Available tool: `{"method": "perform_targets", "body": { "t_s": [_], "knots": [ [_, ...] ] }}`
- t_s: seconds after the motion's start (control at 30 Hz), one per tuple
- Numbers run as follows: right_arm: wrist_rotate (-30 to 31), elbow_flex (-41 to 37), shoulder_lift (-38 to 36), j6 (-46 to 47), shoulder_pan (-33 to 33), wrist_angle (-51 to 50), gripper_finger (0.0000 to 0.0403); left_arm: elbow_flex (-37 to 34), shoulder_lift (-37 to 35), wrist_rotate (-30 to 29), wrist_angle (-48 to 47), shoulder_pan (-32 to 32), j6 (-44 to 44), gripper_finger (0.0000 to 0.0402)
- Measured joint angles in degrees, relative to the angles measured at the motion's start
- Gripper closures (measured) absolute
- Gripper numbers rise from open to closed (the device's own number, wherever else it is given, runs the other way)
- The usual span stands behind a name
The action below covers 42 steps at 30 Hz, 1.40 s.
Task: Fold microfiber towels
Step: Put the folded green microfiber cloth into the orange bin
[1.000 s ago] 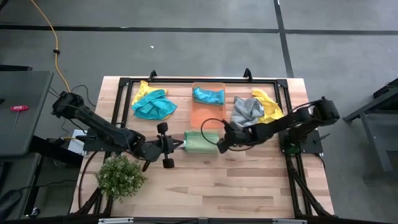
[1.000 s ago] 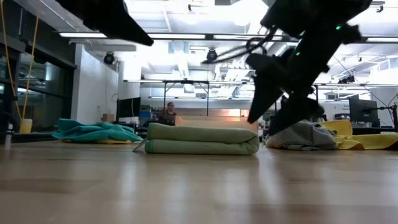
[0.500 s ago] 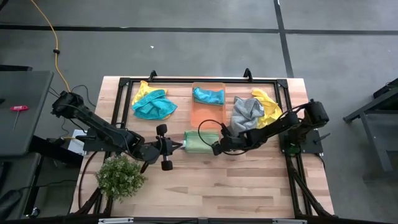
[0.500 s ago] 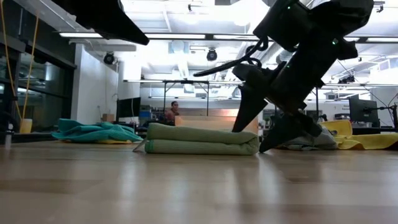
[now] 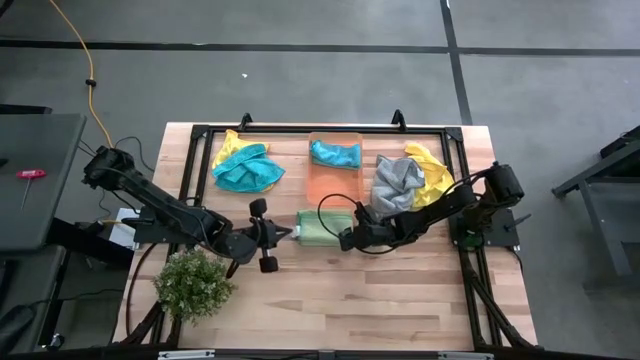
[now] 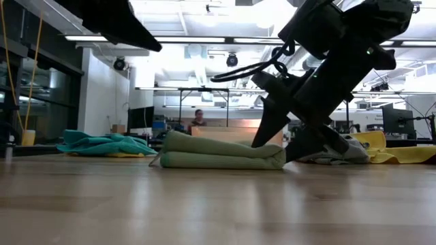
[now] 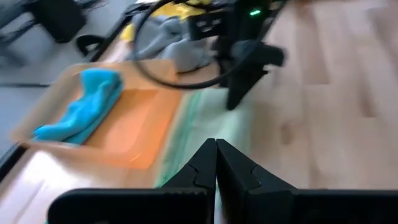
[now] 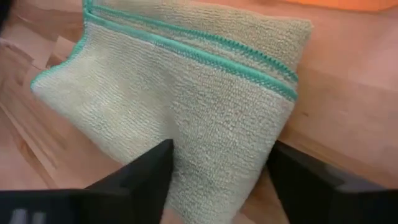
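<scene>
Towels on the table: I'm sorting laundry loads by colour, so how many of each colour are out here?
Teal-blue: 2, one in the left pile, one in the orange bin
Yellow: 2, one under the left pile, one at the right
Grey: 1
Light green: 1, folded
Total: 6

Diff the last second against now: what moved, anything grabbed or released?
The right gripper came down and in toward the folded green towel; its open fingers now straddle that towel's end, nothing clamped yet. The left gripper stayed shut beside the towel's other end. The towel piles and orange bin are unchanged.
</scene>
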Motion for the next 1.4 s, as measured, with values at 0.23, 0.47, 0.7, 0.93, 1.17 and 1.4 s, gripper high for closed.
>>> {"method": "perform_targets", "body": {
  "t_s": [0.23, 0.47, 0.7, 0.93, 1.17, 1.4],
  "knots": [
    [0.7, 0.0, -0.2, -9.6, 0.0, 0.0, 0.0352, 0.0, -6.1, -8.1, -10.1, -0.2, -7.7, 0.0402],
    [-1.7, 3.6, -5.9, -20.9, -2.8, -5.7, 0.0389, 0.0, -12.3, -12.6, -16.5, -3.0, -12.5, 0.0402],
    [-4.1, 18.1, -7.7, -40.6, -9.3, -18.1, 0.0398, 0.1, -13.2, -15.8, -17.2, -5.3, -12.9, 0.0402],
    [-8.8, 30.9, -3.9, -51.1, -17.8, -19.7, 0.0400, 0.1, -13.2, -16.0, -17.2, -5.5, -12.9, 0.0402],
    [-16.2, 40.1, 1.4, -53.3, -24.2, -18.7, 0.0401, 0.1, -13.2, -16.0, -17.2, -5.5, -12.5, 0.0402],
    [-21.9, 47.1, 6.7, -54.0, -25.8, -16.4, 0.0402, 0.0, -13.2, -16.0, -17.3, -5.5, -12.4, 0.0402]
  ]
}}
